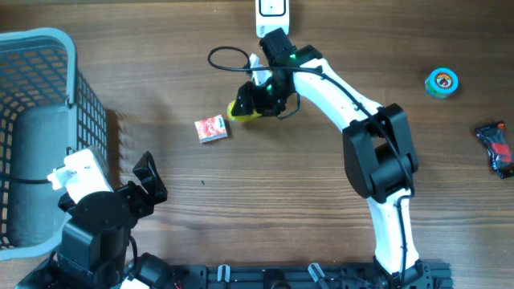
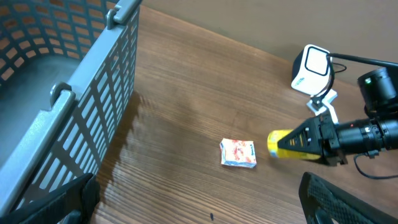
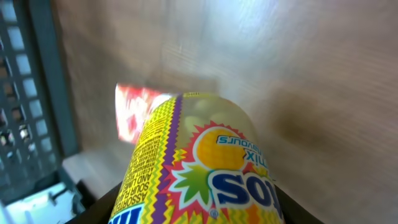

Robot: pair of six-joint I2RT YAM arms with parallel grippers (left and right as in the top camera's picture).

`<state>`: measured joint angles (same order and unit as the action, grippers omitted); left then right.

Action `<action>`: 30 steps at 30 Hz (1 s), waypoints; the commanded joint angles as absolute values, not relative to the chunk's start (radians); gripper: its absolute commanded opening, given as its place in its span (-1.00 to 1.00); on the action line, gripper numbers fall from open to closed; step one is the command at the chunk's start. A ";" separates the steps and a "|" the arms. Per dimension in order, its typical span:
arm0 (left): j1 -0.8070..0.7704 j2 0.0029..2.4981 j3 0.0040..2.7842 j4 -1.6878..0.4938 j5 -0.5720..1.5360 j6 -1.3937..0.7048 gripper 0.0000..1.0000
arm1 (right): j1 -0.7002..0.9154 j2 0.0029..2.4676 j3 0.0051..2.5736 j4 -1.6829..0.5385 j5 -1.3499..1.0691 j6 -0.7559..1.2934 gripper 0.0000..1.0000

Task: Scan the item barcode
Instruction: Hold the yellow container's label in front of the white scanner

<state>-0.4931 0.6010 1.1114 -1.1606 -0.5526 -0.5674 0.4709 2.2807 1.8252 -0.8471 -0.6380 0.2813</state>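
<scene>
Partly closed, right pincer gripping tube (yellow)

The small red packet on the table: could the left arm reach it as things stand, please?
Probably yes. The left gripper is open, and only bare table lies between it and the packet. The right gripper, holding a yellow tube, sits close beside the packet and might crowd it.

A yellow candy tube, held horizontal, near the white scanner.
</scene>
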 commanded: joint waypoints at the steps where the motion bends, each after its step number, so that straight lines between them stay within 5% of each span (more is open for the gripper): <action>1: -0.500 0.609 1.107 -1.160 -0.551 -0.585 1.00 | 0.413 2.300 1.835 -0.778 -0.553 0.263 -0.21; 24: -0.500 0.775 1.076 -1.134 -0.583 -0.585 1.00 | 0.343 2.300 1.834 -0.029 0.035 -0.005 -0.10; 30: -0.500 0.779 1.076 -1.133 -0.597 -0.585 1.00 | 0.342 2.362 1.833 0.159 0.080 -0.031 0.11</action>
